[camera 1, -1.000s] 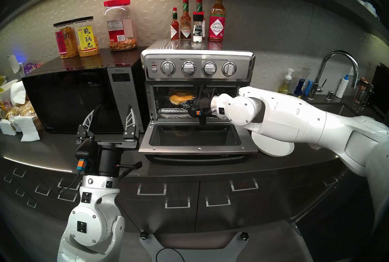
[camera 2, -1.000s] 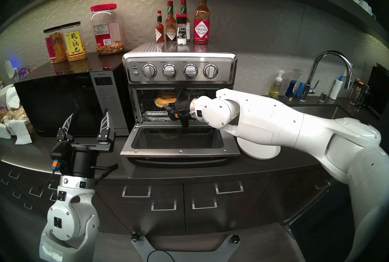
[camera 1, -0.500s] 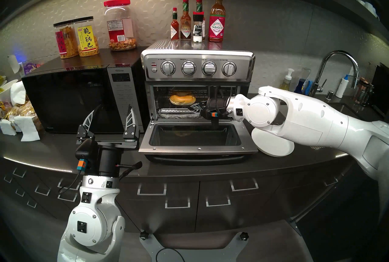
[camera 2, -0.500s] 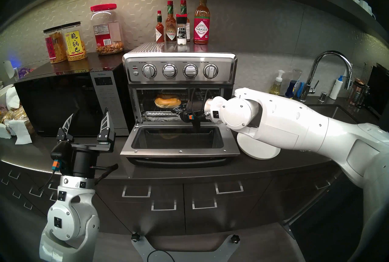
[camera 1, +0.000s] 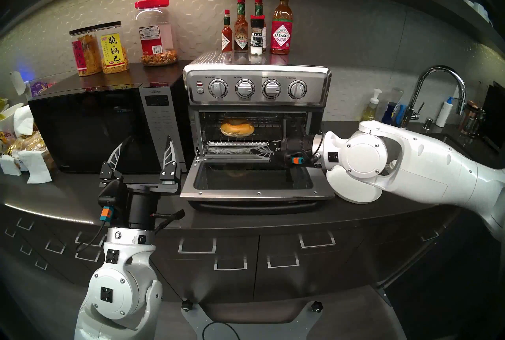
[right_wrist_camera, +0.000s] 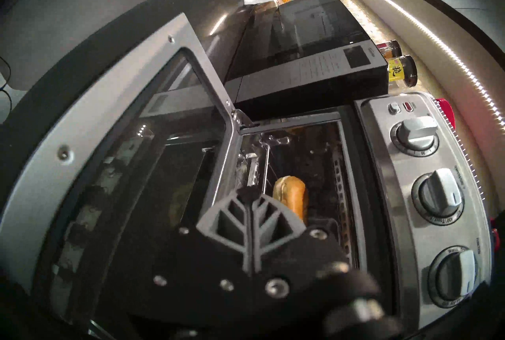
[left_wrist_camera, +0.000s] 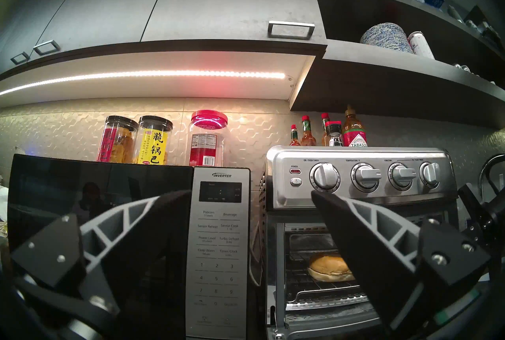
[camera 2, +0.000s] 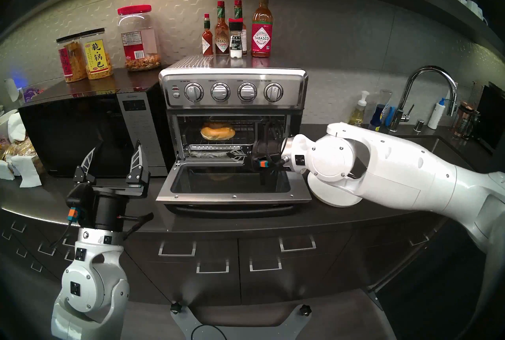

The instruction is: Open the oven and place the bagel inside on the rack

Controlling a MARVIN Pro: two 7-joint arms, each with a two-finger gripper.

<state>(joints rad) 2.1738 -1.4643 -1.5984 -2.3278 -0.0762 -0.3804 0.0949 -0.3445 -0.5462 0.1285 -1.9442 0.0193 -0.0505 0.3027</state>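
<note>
The stainless oven (camera 1: 257,74) stands with its glass door (camera 1: 257,193) dropped flat. The golden-brown bagel (camera 1: 237,129) (camera 2: 217,132) lies on the wire rack (camera 1: 269,127) inside, left of centre, with nothing touching it. My right gripper (camera 1: 252,151) (right_wrist_camera: 250,193) is shut and empty. It points left, low in the oven mouth, just above the door hinge and to the bagel's lower right. My left gripper (camera 1: 149,138) (left_wrist_camera: 250,193) stands open and upright in front of the microwave, holding nothing. The left wrist view also shows the bagel (left_wrist_camera: 328,267).
A black microwave (camera 1: 103,123) sits left of the oven with snack jars (camera 1: 113,48) on top. Sauce bottles (camera 1: 281,28) stand on the oven. A white plate (camera 1: 355,189) lies right of the door, under my right wrist. Faucet (camera 1: 437,85) and sink are at the far right.
My right gripper, still shut, has drawn back to the right and toward the oven mouth, away from the bagel, which stays on the rack. The left arm has not moved.
</note>
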